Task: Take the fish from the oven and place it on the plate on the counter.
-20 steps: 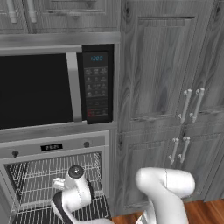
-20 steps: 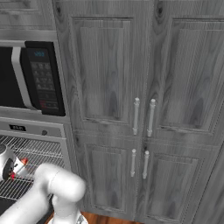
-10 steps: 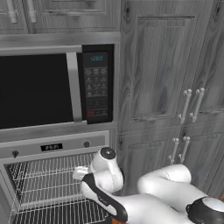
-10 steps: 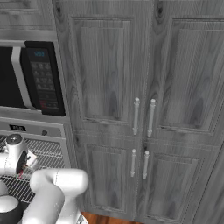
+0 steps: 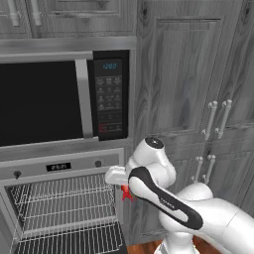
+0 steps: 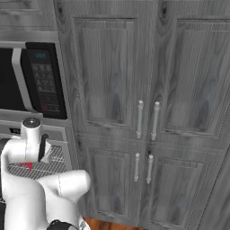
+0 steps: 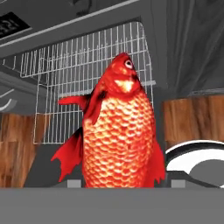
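Gripper (image 5: 125, 191) pinches the fish (image 7: 120, 131) around its middle, head up at center of the hand view; in the left base view it sits lower center, just outside the open oven (image 5: 64, 211). The fish looks light, stiff, probably slick-scaled.

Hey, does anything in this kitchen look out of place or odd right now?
Mainly the fish: it hangs in the gripper in front of the open oven, off its wire racks. Nothing looks spilled or broken.
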You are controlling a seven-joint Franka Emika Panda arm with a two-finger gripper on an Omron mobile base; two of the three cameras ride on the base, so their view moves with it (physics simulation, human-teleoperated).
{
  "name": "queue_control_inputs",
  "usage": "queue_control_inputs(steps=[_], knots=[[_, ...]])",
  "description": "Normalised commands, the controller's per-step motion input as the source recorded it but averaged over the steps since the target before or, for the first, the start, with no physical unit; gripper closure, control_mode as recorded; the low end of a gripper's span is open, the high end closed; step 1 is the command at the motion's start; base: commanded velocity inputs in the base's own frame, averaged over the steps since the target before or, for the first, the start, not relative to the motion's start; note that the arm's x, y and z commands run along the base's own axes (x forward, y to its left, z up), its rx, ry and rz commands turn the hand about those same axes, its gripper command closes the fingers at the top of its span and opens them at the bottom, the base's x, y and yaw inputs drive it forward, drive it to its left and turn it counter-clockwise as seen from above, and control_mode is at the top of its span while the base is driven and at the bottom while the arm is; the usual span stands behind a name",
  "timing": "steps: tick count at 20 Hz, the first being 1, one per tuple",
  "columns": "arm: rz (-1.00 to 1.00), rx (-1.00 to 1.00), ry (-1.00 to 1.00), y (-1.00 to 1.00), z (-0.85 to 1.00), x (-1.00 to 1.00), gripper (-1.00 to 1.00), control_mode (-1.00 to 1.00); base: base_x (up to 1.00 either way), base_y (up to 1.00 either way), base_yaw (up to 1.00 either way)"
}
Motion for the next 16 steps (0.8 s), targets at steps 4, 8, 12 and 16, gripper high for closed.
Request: queue_control_inputs(steps=[4, 8, 12, 16], knots=[[0.11, 0.0, 0.01, -0.75, 1.0, 0.0, 1.0, -1.0, 0.0, 0.0, 0.0], [0.05, -0.05, 0.0, -0.84, 0.56, 0.0, 1.0, -1.0, 0.0, 0.0, 0.0], [0.02, -0.11, 0.0, -0.83, 0.43, 0.0, 1.0, -1.0, 0.0, 0.0, 0.0], [0.02, -0.17, 0.0, -0.77, 0.52, 0.0, 1.0, -1.0, 0.0, 0.0, 0.0]])
